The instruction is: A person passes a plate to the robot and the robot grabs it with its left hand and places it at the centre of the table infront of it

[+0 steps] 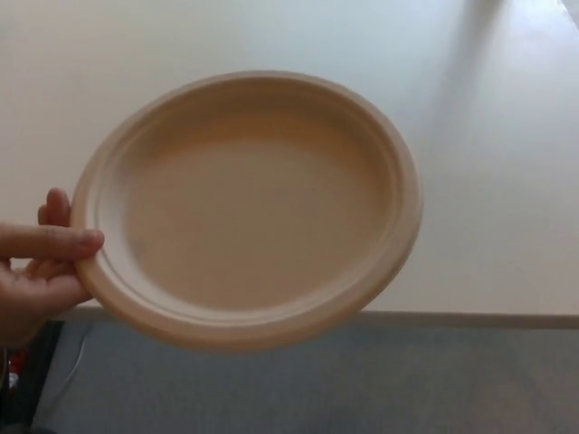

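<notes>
A round tan plate (249, 208) fills the middle of the head view, held up above the table's near edge and tilted toward the camera. A person's hand (41, 267) grips its left rim, thumb on top and fingers behind. Neither of my hands shows in this view.
The pale table (488, 181) spreads behind and to the right of the plate, its front edge running across at the lower part of the picture. Grey floor (362, 380) lies below that edge. A dark object (23, 380) sits at the bottom left corner.
</notes>
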